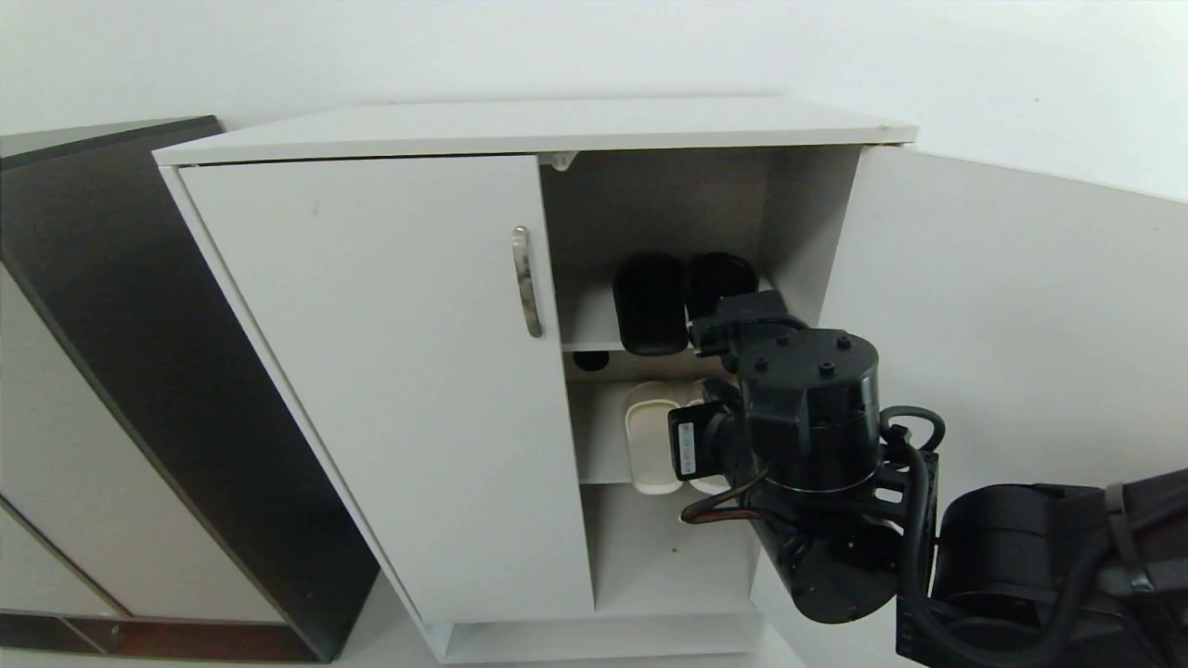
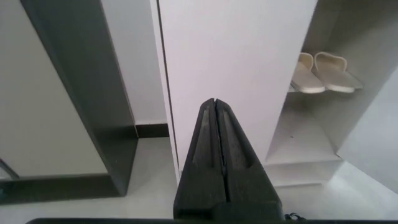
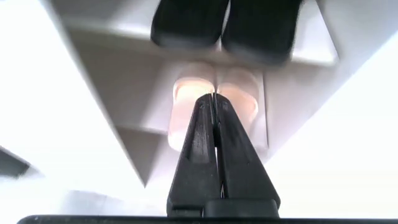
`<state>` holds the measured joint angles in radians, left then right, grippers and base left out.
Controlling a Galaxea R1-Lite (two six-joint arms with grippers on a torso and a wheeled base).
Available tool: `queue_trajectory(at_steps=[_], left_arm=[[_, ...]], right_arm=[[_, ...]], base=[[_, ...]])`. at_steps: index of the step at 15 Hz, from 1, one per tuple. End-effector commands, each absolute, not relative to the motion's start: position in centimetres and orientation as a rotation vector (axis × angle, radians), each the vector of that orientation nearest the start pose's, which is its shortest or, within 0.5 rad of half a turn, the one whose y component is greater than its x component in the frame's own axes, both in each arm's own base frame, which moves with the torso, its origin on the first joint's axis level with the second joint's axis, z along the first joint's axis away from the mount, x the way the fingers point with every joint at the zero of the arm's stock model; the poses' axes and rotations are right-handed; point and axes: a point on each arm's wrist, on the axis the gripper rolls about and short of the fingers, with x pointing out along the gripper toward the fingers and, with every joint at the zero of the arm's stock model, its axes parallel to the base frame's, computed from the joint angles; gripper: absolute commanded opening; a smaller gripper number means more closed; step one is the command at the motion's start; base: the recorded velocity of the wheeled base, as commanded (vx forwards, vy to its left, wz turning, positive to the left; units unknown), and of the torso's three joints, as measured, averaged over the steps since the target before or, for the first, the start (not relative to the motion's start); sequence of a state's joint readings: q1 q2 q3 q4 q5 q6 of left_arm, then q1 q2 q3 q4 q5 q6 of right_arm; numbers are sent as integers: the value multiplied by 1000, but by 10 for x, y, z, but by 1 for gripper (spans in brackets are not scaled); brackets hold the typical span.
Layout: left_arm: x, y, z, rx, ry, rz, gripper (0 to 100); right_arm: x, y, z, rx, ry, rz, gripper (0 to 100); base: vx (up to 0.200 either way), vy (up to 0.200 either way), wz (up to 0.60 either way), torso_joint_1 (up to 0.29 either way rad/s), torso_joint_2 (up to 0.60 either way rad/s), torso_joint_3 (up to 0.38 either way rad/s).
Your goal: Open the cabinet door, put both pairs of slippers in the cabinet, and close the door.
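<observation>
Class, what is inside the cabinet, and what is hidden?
Black slippers on the upper shelf, white slippers one shelf down. The shut left door hides the other half; the right arm partly covers the white pair.

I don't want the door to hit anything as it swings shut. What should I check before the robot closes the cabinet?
1. Black slippers on the upper shelf: ok.
2. White slippers on the shelf below: ok.
3. Right gripper shut and holding nothing: ok.
4. Right gripper clear of the cabinet opening: not ok, it hangs just in front of the white slippers.
5. White slippers' heels behind the shelf's front edge: cannot tell.
6. Left gripper out of the open right door's swing: ok, it is shut and faces the closed left door.
</observation>
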<state>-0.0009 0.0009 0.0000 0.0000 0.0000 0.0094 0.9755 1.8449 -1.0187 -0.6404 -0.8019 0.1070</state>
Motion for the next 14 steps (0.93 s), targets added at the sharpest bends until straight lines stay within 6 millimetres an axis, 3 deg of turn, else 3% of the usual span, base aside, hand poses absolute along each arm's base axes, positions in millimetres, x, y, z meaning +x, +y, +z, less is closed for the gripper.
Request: queue_trajectory(at_steps=[1, 11, 14], left_arm=[[-23, 0, 76, 9, 2, 0, 0], [-23, 0, 76, 9, 2, -2, 0], [-23, 0, 76, 9, 2, -2, 0]], right_arm=[[210, 281, 191, -37, 126, 166, 0], [215, 280, 185, -40, 130, 158, 0], [217, 277, 184, -38, 132, 161, 0]], base=[[-200, 0, 0, 7, -2, 7], [-200, 0, 0, 1, 2, 3], [0, 0, 0, 0, 0, 0]])
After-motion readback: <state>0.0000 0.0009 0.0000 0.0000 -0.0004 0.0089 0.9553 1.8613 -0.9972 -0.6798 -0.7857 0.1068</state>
